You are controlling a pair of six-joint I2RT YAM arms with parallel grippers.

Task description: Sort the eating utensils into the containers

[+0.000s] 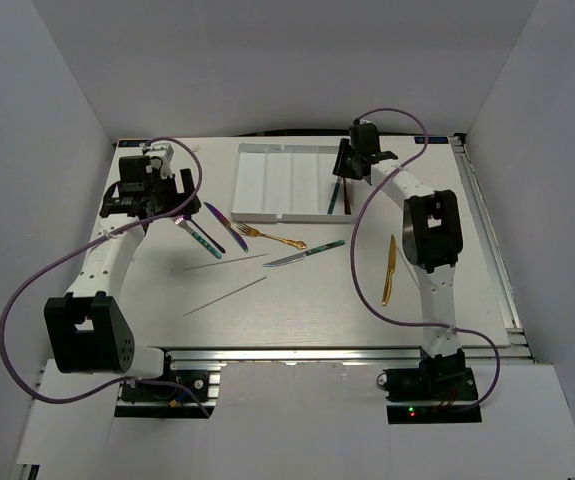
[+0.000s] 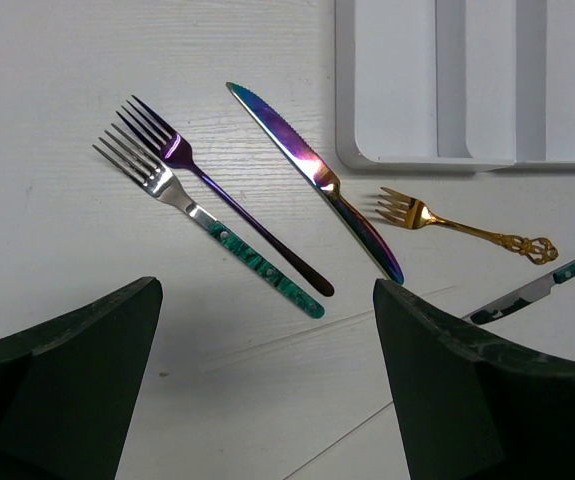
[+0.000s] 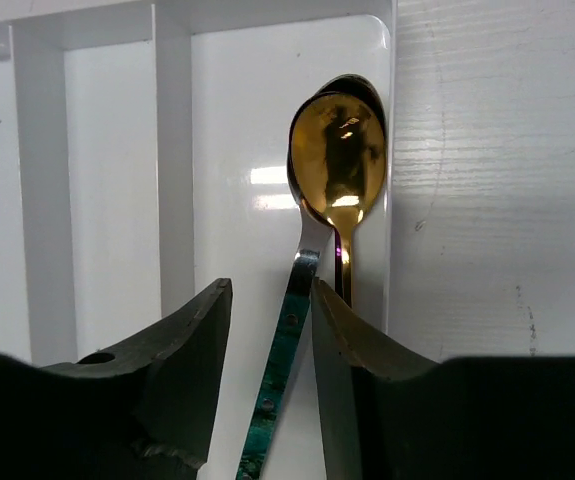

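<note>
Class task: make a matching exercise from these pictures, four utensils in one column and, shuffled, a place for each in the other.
1 teal-handled spoon
2 gold fork
3 gold knife
4 teal-handled fork

A beside the purple fork
B below the fingers of the right gripper, in the tray
C alone, at the table's right side
D lying close to the tray's near edge

Pairs: 1-B, 2-D, 3-C, 4-A
</note>
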